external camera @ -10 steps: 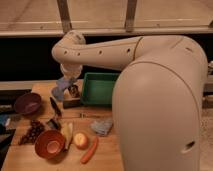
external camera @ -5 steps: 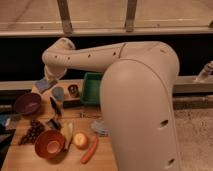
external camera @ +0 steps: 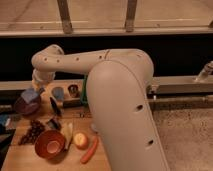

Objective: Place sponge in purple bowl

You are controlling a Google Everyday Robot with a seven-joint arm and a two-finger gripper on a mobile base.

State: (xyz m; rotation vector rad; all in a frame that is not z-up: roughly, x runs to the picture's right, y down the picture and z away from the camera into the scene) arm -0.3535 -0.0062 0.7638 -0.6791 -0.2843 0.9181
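Camera view: arm bent left, gripper (external camera: pixel 33 91) clutching sponge (external camera: pixel 29 94) above purple bowl (external camera: pixel 26 106).

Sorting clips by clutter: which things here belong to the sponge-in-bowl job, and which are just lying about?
Job: sponge, in the gripper over the purple bowl at the table's left end.

Lying about: orange bowl, grapes, apple, carrot, banana, blue cup.
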